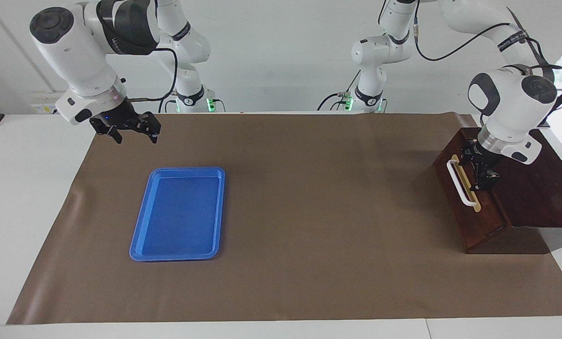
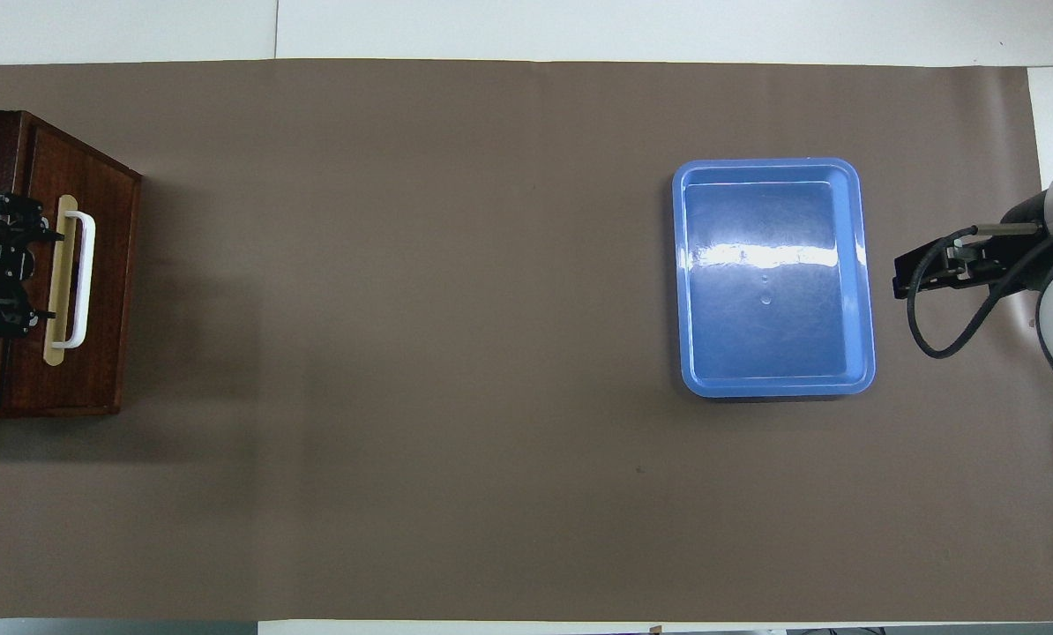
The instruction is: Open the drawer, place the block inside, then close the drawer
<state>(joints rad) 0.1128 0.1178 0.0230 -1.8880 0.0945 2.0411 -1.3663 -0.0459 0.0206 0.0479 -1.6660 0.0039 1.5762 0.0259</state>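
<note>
Two end effectors face you: the left end effector [image 1: 482, 165], jaws wide, sits above the shut dark reddish-brown wooden drawer [image 1: 469, 197] at frame right; the right end effector [image 1: 131, 130], wide, waits upper left.

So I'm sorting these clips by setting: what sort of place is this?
Probably a robotics lab bench: two white arms mounted at a table, a brown mat, and staged props, a blue tray and a wooden drawer box.

No lettering could be read anywhere (the small print on both arms' dark bands was too fine to make out).
</note>
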